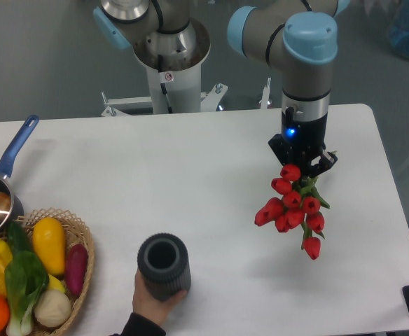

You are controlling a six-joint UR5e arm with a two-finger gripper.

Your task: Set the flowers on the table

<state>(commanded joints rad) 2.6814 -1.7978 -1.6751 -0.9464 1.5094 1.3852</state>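
Note:
A bunch of red tulips (293, 206) with green stems hangs below my gripper (302, 165) at the right side of the white table (190, 182). The gripper is shut on the stems, and the blooms point down and to the left. I cannot tell whether the lowest bloom (312, 247) touches the table or hangs just above it. The fingertips are mostly hidden by the flowers.
A dark grey ribbed vase (164, 265) stands near the front edge, held by a person's hand (150, 304). A wicker basket (85, 252) of vegetables sits at the front left. A pot with a blue handle (15, 149) is at the left edge.

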